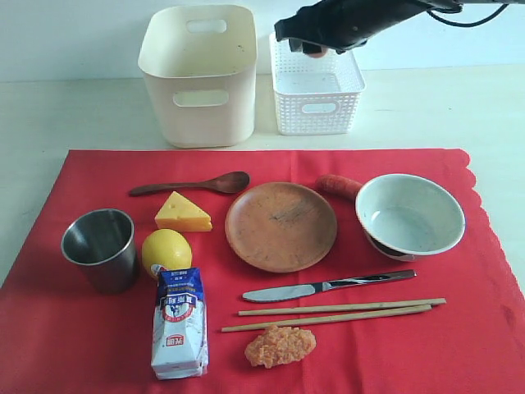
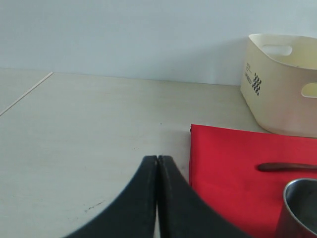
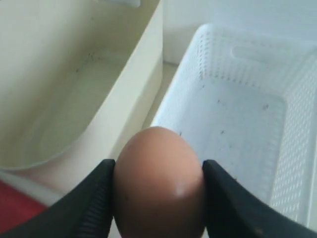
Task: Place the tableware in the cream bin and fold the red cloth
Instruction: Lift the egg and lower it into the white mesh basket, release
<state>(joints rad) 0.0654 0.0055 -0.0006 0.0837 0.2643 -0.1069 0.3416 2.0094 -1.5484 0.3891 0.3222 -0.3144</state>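
We judge food-clearing in hand: our right gripper (image 3: pixel 158 198) clamps an egg (image 3: pixel 157 158) above the basket's (image 1: pixel 317 111) edge, left gripper (image 2: pixel 157 166) pressed together, tableware (image 1: pixel 280 226) lying on the cloth (image 1: pixel 459 328), none in the bin (image 1: pixel 199 123), so next we centre and release.

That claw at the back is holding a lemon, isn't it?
Not a lemon: the right gripper at the back holds a brown egg, as the right wrist view shows. The lemon lies on the red cloth.
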